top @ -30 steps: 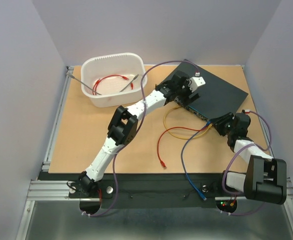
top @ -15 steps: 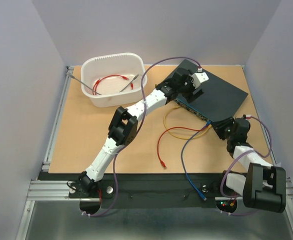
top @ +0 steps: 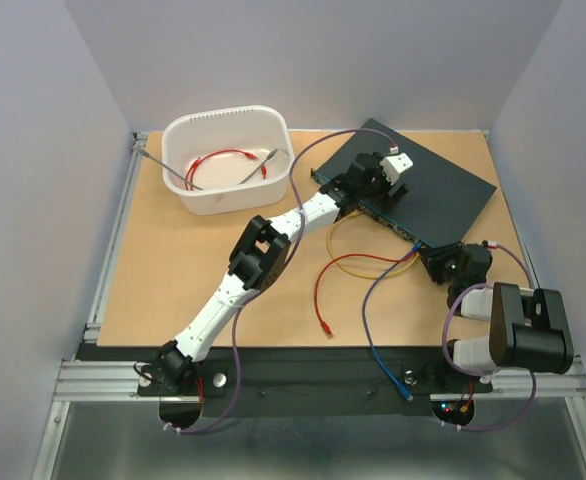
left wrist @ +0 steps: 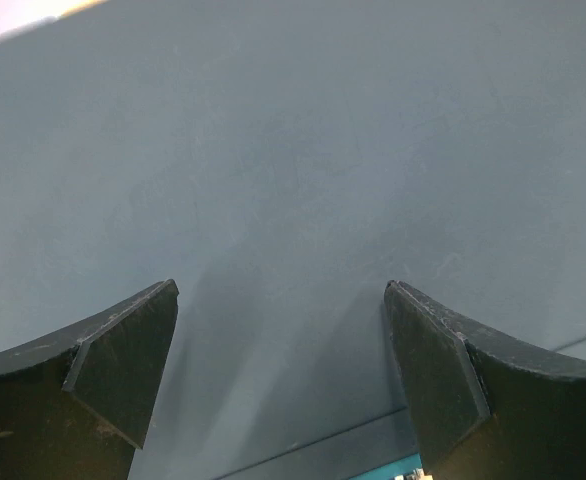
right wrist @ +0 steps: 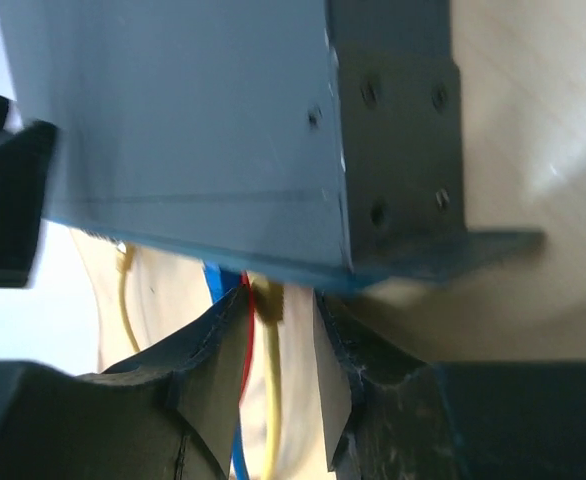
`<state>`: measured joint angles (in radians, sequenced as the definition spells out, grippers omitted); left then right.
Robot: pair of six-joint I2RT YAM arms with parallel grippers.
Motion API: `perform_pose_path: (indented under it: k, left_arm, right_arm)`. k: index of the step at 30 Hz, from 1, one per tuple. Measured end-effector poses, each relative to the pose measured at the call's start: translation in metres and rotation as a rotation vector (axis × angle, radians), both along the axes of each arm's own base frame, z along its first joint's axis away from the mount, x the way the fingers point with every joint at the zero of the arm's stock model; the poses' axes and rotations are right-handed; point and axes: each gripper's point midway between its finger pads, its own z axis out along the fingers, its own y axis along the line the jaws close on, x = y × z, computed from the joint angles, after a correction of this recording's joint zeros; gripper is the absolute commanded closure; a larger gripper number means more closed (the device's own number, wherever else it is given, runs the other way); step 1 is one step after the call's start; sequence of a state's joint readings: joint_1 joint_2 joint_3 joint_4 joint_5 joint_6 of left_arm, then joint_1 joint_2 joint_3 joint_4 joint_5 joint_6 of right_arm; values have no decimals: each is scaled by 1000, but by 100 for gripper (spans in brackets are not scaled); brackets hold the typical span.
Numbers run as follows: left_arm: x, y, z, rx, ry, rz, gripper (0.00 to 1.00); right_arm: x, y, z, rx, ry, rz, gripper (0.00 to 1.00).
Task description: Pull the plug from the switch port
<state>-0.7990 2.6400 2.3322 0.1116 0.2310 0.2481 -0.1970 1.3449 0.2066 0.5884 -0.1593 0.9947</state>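
Left gripper wide open over switch, long axis far-left to near-right, ports near-left; right gripper: grip unclear.

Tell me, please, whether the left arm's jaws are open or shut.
Open: the jaws of the left arm stand wide apart over the switch, gripping nothing.
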Motion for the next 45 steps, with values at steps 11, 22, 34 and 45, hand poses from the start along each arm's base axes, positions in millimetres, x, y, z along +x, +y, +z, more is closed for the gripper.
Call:
perform_pose_path:
  k: [11, 22, 34, 45]
  left_arm:
    - [2, -4, -4, -56, 46, 34, 5]
    - [0, -6, -3, -76, 64, 35, 5]
    - [-2, -8, -3, -81, 75, 27, 6]
    - [-46, 9, -11, 221, -58, -321, 1]
  right_arm:
    - [13, -11, 1, -9, -53, -63, 66]
    - [18, -8, 3, -7, -109, -43, 76]
    - [18, -9, 5, -25, -128, -36, 100]
    - [16, -9, 5, -52, -134, -28, 100]
